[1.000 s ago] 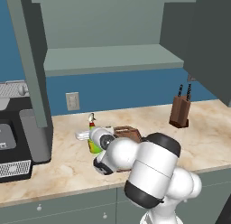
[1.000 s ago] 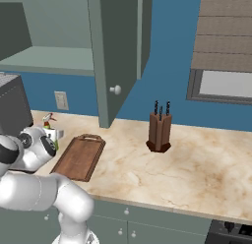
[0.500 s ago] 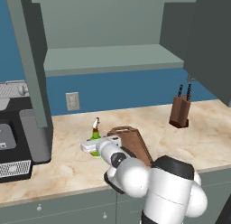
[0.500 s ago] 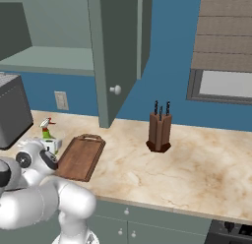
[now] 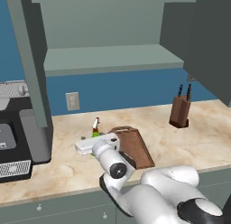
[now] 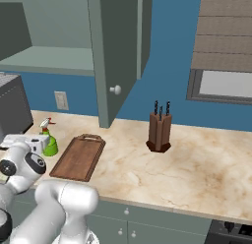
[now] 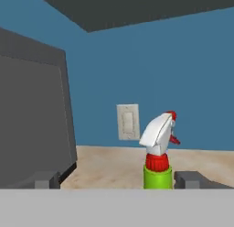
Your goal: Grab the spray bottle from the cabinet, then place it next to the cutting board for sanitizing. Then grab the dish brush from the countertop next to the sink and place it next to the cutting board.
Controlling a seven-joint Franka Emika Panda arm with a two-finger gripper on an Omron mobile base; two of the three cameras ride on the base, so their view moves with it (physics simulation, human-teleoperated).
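The bottle [image 6: 49, 139] stands upright on the countertop [image 6: 197, 164], just beside the left long edge of the board [image 6: 78, 157], near the handle-loop end. In the left base view the bottle [image 5: 95, 127] shows behind the hand, between it and the wall outlet [image 5: 72, 101]. The cabinet [image 5: 113, 60] above is open and its shelf is bare.

The gripper [image 7: 116, 180] sits low at the bottle's level. In the hand view the two fingertips [image 7: 45, 180] stand wide apart, with the bottle's green neck between them and a gap on each side. The jaws are released and hold nothing.

Judgement: the bottle's placement looks complete, and the step in hand is to clear away from it before going for the brush. The brush and the sink cannot be made out in these views.

To do this well:
- Keep the jaws fully spread and draw the hand straight back along its own axis, so neither finger catches the neck or nozzle.
- Avoid any sideways swing until the fingertips are past the bottle; it is narrow and tall for its base and would tip easily.
- Raise the hand only once clear, minding the dark appliance [image 5: 27, 142] close on the left and the open cabinet door [image 6: 115, 56] above.
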